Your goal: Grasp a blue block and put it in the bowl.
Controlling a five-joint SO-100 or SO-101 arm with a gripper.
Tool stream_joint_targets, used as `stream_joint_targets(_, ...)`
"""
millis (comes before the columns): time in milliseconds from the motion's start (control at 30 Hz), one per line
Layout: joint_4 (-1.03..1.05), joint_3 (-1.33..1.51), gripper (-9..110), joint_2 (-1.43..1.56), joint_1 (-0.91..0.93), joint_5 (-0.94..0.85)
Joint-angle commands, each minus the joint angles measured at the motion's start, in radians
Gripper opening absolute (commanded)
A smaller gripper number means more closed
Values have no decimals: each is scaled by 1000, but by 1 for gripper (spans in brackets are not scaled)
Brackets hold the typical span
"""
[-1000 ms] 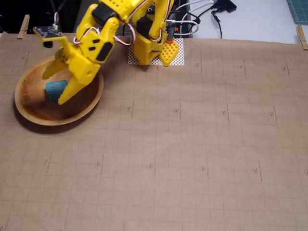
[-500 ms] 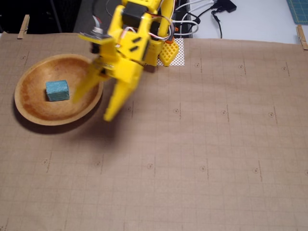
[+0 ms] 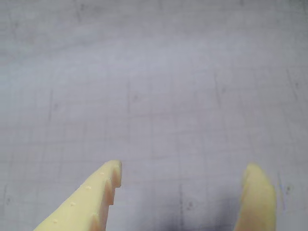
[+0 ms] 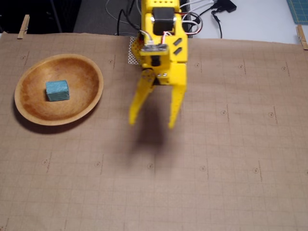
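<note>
Now one blue block (image 4: 57,90) sits inside one bowl (image 4: 91,103).

The arm (image 4: 161,29) is bright yellow plastic with black servo blocks set into it. Red, white and black cables run along its upper part. The gripper (image 4: 151,122) has two long tapered yellow fingers (image 3: 91,202), one notched along its inner edge.

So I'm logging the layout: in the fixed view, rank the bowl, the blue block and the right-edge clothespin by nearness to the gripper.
From the gripper:
1. Bowl, to its left.
2. Blue block, inside the bowl.
3. Clothespin, far upper right.
</note>
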Motion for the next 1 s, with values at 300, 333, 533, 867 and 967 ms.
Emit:
stream_joint_targets(300,264,155,-3,365,35,-97)
stream_joint_targets(333,278,173,-3,399,48,-135)
stream_joint_targets(533,348,301,-3,609,94,-213)
stream_joint_targets(867,595,621,-3,1124,94,-224)
stream_joint_targets(967,653,650,-3,1155,95,-216)
